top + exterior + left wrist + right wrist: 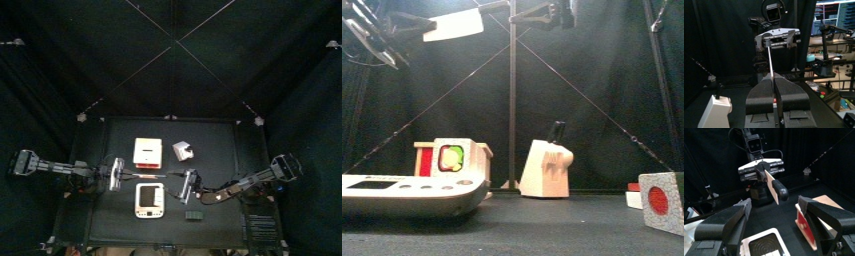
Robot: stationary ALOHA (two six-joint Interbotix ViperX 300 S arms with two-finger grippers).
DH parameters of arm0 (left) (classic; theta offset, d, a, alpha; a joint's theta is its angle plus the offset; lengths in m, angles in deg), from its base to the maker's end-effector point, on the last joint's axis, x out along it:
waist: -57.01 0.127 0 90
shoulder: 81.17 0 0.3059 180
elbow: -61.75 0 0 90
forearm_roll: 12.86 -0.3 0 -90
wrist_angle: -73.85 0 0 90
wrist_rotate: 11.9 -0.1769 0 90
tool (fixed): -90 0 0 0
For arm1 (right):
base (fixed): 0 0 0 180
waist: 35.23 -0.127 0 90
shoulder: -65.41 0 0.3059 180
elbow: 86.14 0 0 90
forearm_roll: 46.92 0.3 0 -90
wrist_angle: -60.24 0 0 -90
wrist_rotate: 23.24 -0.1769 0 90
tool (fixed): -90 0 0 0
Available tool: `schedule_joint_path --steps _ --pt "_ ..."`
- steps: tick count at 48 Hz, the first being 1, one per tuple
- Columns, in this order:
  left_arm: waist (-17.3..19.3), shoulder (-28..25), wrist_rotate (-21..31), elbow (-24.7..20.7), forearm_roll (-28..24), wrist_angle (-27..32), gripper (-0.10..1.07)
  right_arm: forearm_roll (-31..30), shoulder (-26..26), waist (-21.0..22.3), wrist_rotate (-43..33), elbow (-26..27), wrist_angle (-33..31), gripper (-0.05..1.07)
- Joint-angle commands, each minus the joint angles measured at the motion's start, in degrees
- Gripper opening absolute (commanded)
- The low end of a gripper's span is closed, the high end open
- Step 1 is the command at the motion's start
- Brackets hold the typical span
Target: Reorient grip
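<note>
Right wrist view: a flat-bladed tool with a black handle is seen at the frame's centre, clamped in the left gripper and hanging clear of the table. The right gripper is spread fully wide with nothing held; its fingers are kept near the tool, apart from it. In the left wrist view the blade's thin edge is pinched between closed fingers.

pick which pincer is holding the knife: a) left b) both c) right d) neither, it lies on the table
a: the left pincer is shut on the knife, while the right pincer stands wide open and empty.
</note>
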Motion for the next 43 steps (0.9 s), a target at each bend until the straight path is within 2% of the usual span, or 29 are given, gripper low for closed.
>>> schedule_joint_path --steps 1,7,15,20,25,31,43 --pt "1.0 0.5 -0.1 0.0 0.1 0.0 0.23 1.5 -2.1 -0.2 0.4 1.5 0.0 1.04" --pt "2.2 1.5 0.0 1.4 0.4 0.4 0.23 5.8 -4.3 0.0 0.1 2.9 1.3 1.04" --pt "3.0 2.2 0.0 1.8 1.1 1.5 0.23 21.9 -6.8 1.5 1.7 6.0 1.2 1.04" --pt "3.1 2.2 -0.1 1.6 1.4 2.3 0.23 27.6 -7.3 2.6 4.2 7.0 1.1 1.04" --pt "3.1 2.2 -0.1 1.4 1.5 2.9 0.23 37.3 -7.6 5.4 7.6 8.0 0.7 1.04" --pt "3.1 2.2 -0.1 1.4 1.5 3.2 0.23 47.9 -7.6 8.7 14.9 8.5 1.1 1.04" --pt "3.1 2.2 -0.1 1.1 1.5 3.2 0.23 72.1 -7.3 14.9 40.2 14.1 -2.4 1.03"
